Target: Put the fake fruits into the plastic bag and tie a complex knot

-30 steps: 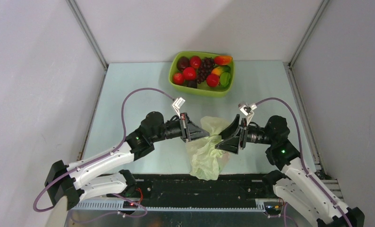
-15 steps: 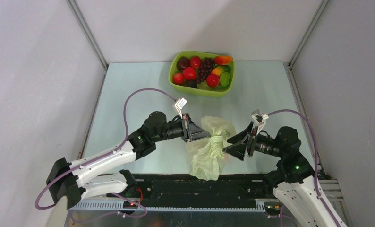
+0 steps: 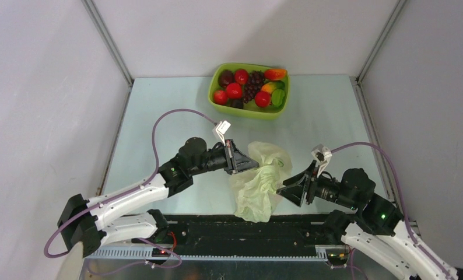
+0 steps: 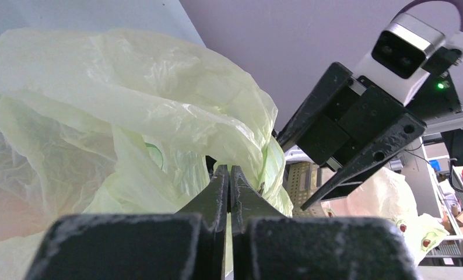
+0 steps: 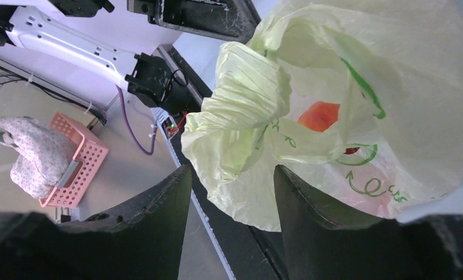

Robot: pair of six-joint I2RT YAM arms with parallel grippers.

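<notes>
The plastic bag (image 3: pixel 257 185) lies crumpled at the table's near middle. My left gripper (image 3: pixel 251 165) is shut on its upper edge; in the left wrist view the jaws (image 4: pixel 230 175) meet with the bag's film (image 4: pixel 130 105) around them. My right gripper (image 3: pixel 284 189) is open just right of the bag, its fingertips (image 5: pixel 182 178) apart in front of the bag (image 5: pixel 346 76) without gripping it. An orange-red fruit (image 5: pixel 319 115) shows through the film. The other fake fruits, red apples (image 3: pixel 234 90), grapes (image 3: pixel 252 86), a plum (image 3: pixel 225 77) and a peach (image 3: pixel 275 74), lie in the tray.
The lime-green tray (image 3: pixel 244 111) stands at the table's back middle. A black rail (image 3: pixel 246 227) runs along the near edge under the bag's bottom. Grey walls close both sides. A pink basket (image 5: pixel 72 157) sits off the table.
My right arm has drawn back to the right and toward the near edge, off the bag's right side. My left gripper has stayed on the bag.
</notes>
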